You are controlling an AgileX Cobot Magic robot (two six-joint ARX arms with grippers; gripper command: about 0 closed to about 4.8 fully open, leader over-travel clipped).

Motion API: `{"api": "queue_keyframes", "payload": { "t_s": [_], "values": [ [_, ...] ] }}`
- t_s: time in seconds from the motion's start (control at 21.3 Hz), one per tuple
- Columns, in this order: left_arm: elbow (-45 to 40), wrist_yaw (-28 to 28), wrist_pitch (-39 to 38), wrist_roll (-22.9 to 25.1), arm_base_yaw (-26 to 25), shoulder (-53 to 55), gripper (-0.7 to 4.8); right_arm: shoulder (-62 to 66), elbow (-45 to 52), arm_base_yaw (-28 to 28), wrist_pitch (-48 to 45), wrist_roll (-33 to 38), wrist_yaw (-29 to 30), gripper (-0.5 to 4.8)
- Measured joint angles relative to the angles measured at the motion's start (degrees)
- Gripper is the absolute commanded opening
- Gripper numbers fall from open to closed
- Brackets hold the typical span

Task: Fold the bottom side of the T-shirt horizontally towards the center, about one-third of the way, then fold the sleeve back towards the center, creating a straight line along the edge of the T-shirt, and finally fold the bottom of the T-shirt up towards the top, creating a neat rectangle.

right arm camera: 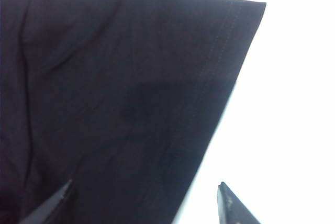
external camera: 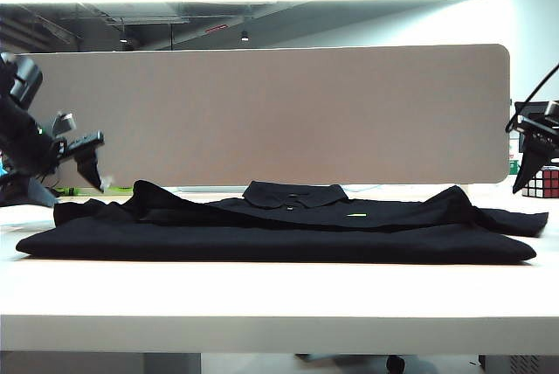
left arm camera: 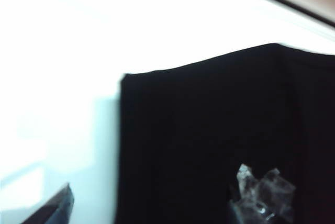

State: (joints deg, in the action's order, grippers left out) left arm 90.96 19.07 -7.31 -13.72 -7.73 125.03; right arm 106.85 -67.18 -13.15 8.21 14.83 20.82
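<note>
Garment under inspection: the T-shirt [external camera: 279, 221] is laid flat across the white table [external camera: 279, 300], collar [external camera: 294, 192] turned toward the beige partition [external camera: 271, 116], a small yellow chest mark [external camera: 355, 215] showing right of centre. A long black edge is presented along the near side. The left gripper [external camera: 87, 164] is held in the air above the shirt's left end, apart from the cloth; in the left wrist view its fingertips [left arm camera: 52, 211] are set wide, with black fabric and bare table beneath, nothing between them. The right gripper [external camera: 531, 169] is suspended off the right end, clear of the sleeve [external camera: 511, 221]; in the right wrist view the stitched sleeve hem [right arm camera: 220, 67] lies below spread fingertips [right arm camera: 233, 208], nothing gripped. A colour cube [external camera: 543, 183] is noted behind the right gripper
</note>
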Motion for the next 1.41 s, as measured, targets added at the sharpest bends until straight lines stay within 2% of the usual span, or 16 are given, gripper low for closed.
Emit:
{"api": "queue_keyframes", "payload": {
  "t_s": [0.28, 0.42, 0.8, 0.89, 0.94, 1.03, 1.08, 1.22, 1.41],
  "values": [
    [5.7, 1.3, -1.2, 1.5, -0.2, 5.3, 3.60, 4.6, -4.2, -0.5, 0.4, 1.7, 0.5, 3.58],
    [7.3, 4.0, -0.6, 1.5, -0.2, 6.9, 3.14, 6.8, -6.4, -0.3, 0.7, 2.4, 0.9, 3.58],
    [7.6, 5.9, -0.5, 1.7, -0.3, 7.4, 3.12, 10.4, -10.5, 2.3, -0.3, 3.2, 1.7, 3.52],
    [7.6, 6.4, -0.5, 1.8, -0.4, 7.4, 2.61, 10.7, -10.6, 2.8, -0.9, 3.2, 1.4, 2.94],
    [7.6, 6.6, -0.6, 1.9, -0.4, 7.4, 1.96, 10.7, -10.6, 3.0, -0.9, 3.2, 1.1, 2.38],
    [7.6, 7.9, -1.4, 1.9, -0.4, 7.5, 0.70, 11.0, -10.5, 3.3, -0.6, 3.1, 0.2, 0.95],
    [7.5, 8.5, -1.8, 1.9, -0.4, 7.6, -0.03, 11.1, -10.5, 3.3, -0.3, 3.0, 0.0, -0.11],
    [7.3, 11.2, -2.5, 1.6, -0.4, 8.0, -0.05, 11.3, -10.3, 3.2, 0.7, 1.0, -0.5, -0.08],
    [7.1, 11.8, -2.7, 4.7, -0.4, 7.7, -0.05, 10.6, -10.2, 3.0, 1.2, -1.2, -2.4, -0.08]
  ]
}}
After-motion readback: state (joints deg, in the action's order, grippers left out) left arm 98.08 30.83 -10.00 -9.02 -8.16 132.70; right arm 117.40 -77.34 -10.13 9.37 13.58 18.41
